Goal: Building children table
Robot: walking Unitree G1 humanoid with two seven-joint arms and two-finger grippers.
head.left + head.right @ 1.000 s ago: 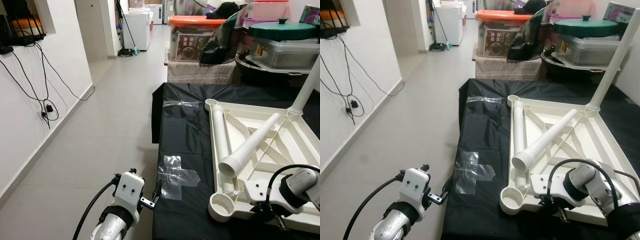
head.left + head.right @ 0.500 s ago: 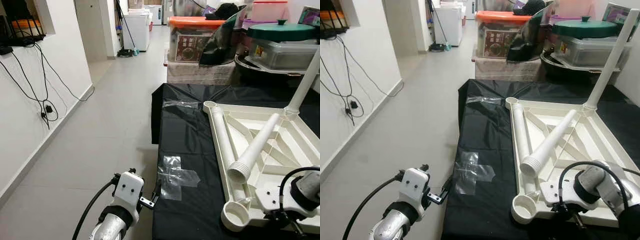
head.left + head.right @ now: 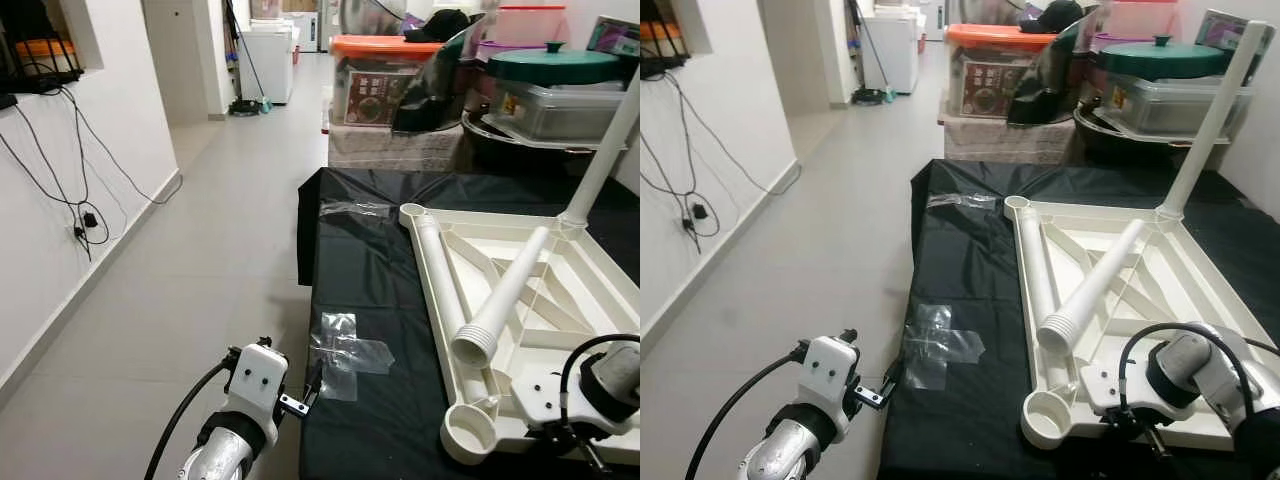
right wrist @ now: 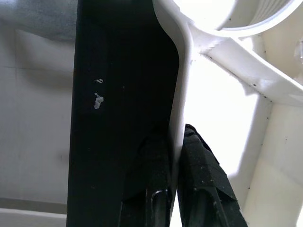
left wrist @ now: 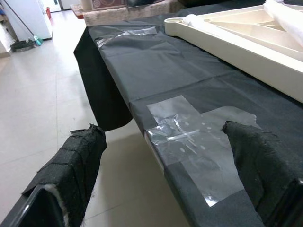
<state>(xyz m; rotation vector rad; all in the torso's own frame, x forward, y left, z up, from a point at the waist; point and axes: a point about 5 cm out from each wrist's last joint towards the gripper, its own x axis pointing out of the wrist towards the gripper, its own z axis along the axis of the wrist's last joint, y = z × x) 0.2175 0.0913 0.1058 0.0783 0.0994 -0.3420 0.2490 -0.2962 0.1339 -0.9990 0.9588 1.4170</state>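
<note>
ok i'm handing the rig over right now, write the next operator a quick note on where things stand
Right gripper: shut on the near rim of the upturned white table top, beside an empty corner socket.
Left gripper: open, idle by the black-covered work surface's edge, near the clear tape patch.
Done: one leg stands upright in the far corner.
Loose: two legs lie inside the top, one along its left rim, one diagonal.
Left: fit the remaining legs.
</note>
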